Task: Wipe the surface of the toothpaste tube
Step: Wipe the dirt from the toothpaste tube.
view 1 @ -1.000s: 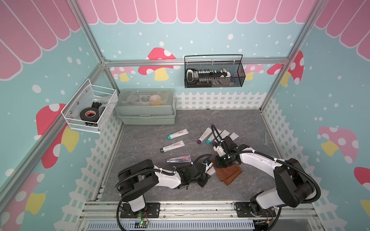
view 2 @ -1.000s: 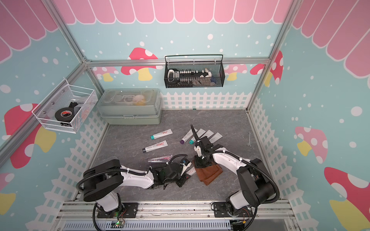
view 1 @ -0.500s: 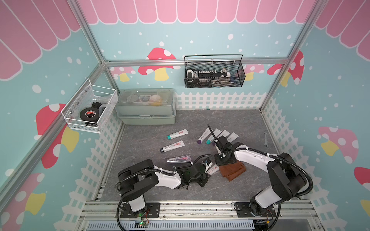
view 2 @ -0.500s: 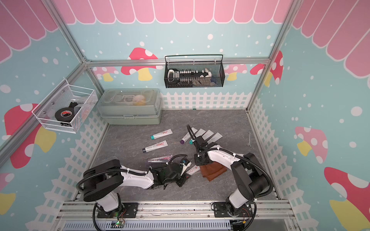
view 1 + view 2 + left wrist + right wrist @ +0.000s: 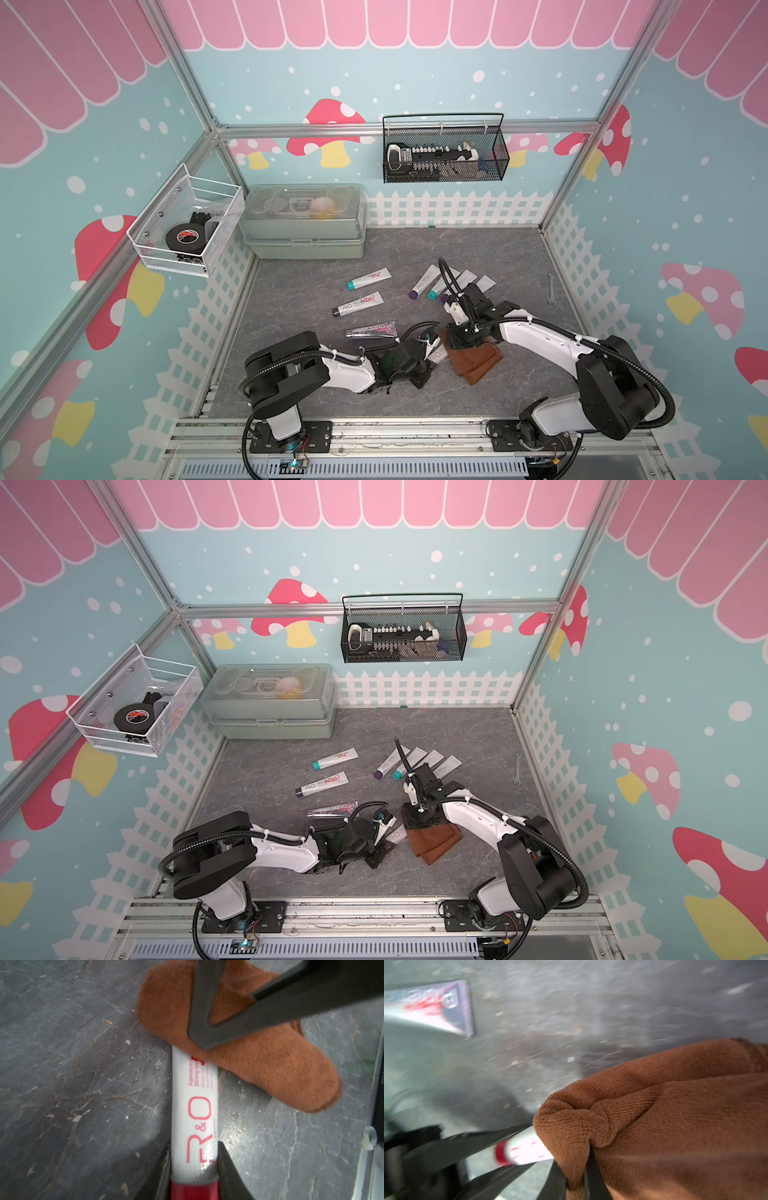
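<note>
My left end effector [image 5: 193, 1147] is clamped on the tube [image 5: 195, 1105] at its red-cap end, and the tube lies flat on the bench [image 5: 83, 1064]. My right end effector [image 5: 576, 1178] pinches the cloth [image 5: 259, 1068], which covers the tube's far half. The tube looks light, glossy and squashy, so it likely slips. Best hold is the stiff shoulder by the cap; press lightly.

**Camera layout.** Both top views place you high above the front edge of the grey tabletop [image 5: 316, 286], looking down and toward the back wall [image 5: 374, 563]. They share nearly the whole scene, only slightly offset sideways. The left wrist view sits close over the toothpaste tube [image 5: 195, 1109] and looks along it toward the brown cloth [image 5: 259, 1068]. The right wrist view, closer and blurred, looks low across the tabletop. It shares with the left wrist view that cloth [image 5: 675, 1115] and the capped end of the toothpaste tube [image 5: 527, 1151].
</note>
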{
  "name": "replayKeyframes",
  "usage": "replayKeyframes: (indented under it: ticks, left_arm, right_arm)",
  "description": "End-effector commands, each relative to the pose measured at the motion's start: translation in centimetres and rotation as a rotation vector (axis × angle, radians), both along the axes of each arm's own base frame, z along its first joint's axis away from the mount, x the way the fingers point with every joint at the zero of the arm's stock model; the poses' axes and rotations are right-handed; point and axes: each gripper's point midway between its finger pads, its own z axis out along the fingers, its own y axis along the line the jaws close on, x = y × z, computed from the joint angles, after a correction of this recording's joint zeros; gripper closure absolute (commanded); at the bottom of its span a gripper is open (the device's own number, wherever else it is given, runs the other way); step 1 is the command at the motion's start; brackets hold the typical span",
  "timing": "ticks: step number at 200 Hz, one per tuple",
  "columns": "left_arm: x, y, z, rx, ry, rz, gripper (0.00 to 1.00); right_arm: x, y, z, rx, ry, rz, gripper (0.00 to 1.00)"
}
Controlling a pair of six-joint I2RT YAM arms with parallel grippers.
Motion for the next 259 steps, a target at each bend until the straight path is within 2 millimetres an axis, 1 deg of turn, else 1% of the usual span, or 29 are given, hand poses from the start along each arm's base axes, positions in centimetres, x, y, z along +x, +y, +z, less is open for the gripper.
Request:
replayKeyframes:
  ticks: [1,16,33,45,62,69,93,119,129,137,147,157,181,199,213,225,236,249,259]
  left_arm:
    - [0.3,0.7,-1.2,0.041,0.009,0.023,0.72]
    - [0.4,0.7,-1.1,0.040,0.007,0.026,0.72]
    - [0.4,0.7,-0.9,0.037,0.004,0.027,0.72]
    - [0.5,0.8,-0.8,0.036,0.001,0.030,0.71]
    - [0.5,1.0,-0.7,0.036,-0.003,0.034,0.72]
    - [0.5,1.1,-0.7,0.035,-0.004,0.036,0.72]
    - [0.5,1.4,-0.6,0.034,-0.007,0.043,0.72]
    - [0.5,1.5,-0.8,0.036,-0.005,0.045,0.72]
    - [0.5,1.5,-0.8,0.035,-0.005,0.045,0.72]
    - [0.5,1.5,-0.8,0.035,-0.004,0.043,0.71]
    - [0.5,1.5,-0.9,0.037,-0.002,0.042,0.72]
    - [0.4,1.4,-1.0,0.037,0.001,0.041,0.72]
    - [0.4,1.2,-1.1,0.039,0.002,0.037,0.72]
    - [0.5,1.1,-1.0,0.039,0.002,0.035,0.72]
    - [0.5,1.1,-1.0,0.039,0.002,0.035,0.71]
    - [0.5,1.1,-1.0,0.039,0.002,0.035,0.72]
    - [0.6,1.1,-0.9,0.038,0.000,0.036,0.72]
    - [0.5,1.0,-0.8,0.035,0.000,0.035,0.72]
    - [0.5,1.1,-0.8,0.035,0.000,0.037,0.72]
  right_arm:
    - [-2.7,1.6,-0.7,0.067,0.095,0.064,0.90]
    - [-2.9,0.4,-2.4,-0.034,0.114,0.059,0.90]
    - [-2.3,-2.5,-4.2,-0.232,0.106,0.030,0.91]
    - [-1.6,-5.0,-4.6,-0.384,0.079,0.000,0.92]
    - [-0.5,-8.1,-4.6,-0.567,0.037,-0.043,0.92]
    - [-0.3,-8.6,-4.6,-0.598,0.029,-0.056,0.92]
    - [0.5,-9.2,-4.7,-0.621,0.009,-0.091,0.91]
    - [0.9,-9.0,-5.0,-0.537,0.019,-0.134,0.91]
    - [1.1,-8.4,-4.7,-0.473,0.013,-0.144,0.91]
    - [1.3,-7.7,-4.1,-0.405,0.001,-0.150,0.91]
    - [1.4,-6.6,-3.2,-0.319,-0.014,-0.147,0.91]
    - [1.4,-5.1,-1.9,-0.220,-0.035,-0.125,0.91]
    - [0.4,-1.2,0.5,0.001,-0.009,-0.042,0.90]
    - [-0.5,0.8,1.2,0.080,0.011,0.011,0.90]
    - [-0.7,1.8,1.0,0.099,0.023,0.030,0.90]
    - [-0.6,1.7,0.2,0.074,0.036,0.029,0.90]
    - [-0.5,0.9,-1.0,0.004,0.052,0.021,0.91]
    - [-0.2,-1.3,-2.9,-0.146,0.066,0.001,0.92]
    - [0.2,-3.3,-3.8,-0.275,0.057,-0.015,0.92]
